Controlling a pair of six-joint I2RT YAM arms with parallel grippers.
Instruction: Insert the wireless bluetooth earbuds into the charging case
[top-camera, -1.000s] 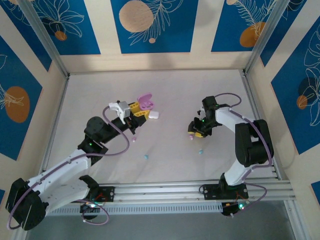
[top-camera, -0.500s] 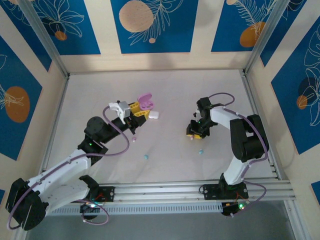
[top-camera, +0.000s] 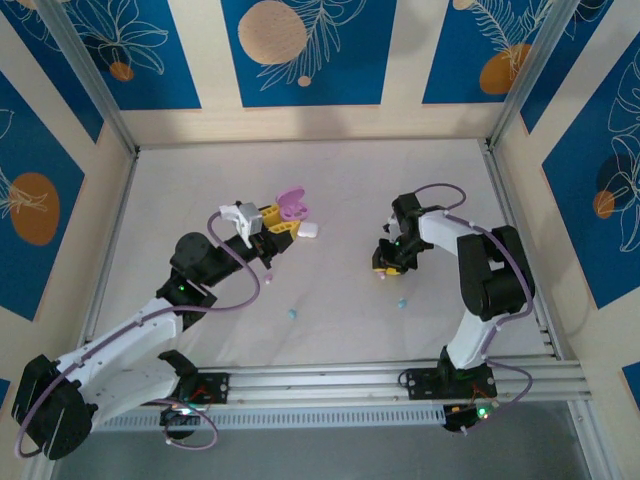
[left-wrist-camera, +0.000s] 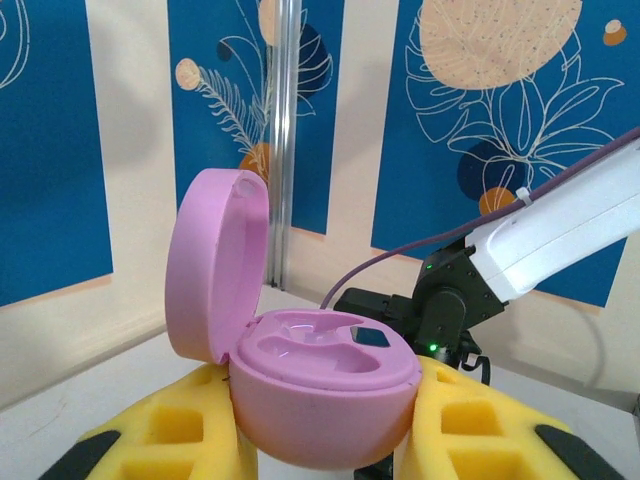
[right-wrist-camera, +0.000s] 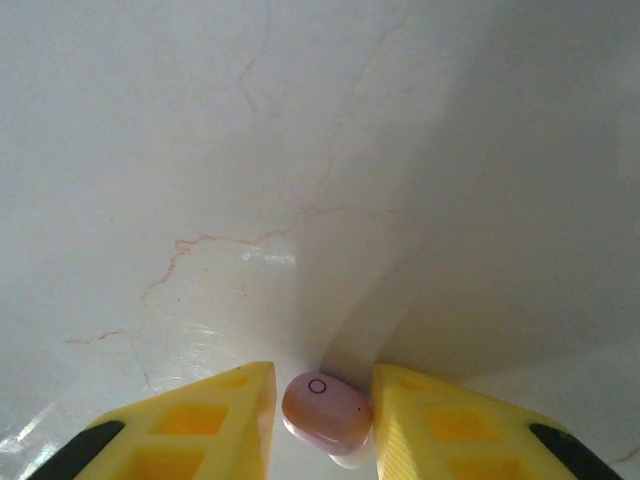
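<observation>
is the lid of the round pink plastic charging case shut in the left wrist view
No, the round pink plastic charging case has its lid hinged up and standing open above the base.

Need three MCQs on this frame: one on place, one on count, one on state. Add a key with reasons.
1. Where is the pink earbud?
A) at the back wall
B) on the rail
C) on the table, between the fingers of the right hand

2. How many teal earbuds lie loose on the table?
A) none
B) two
C) four

3. The lid of the pink case is:
A) open
B) shut
C) detached

Key:
1 C, the right wrist view shows a yellow finger on either side of it.
2 B, the top view shows two.
3 A, the lid stands hinged up in the left wrist view.
</observation>
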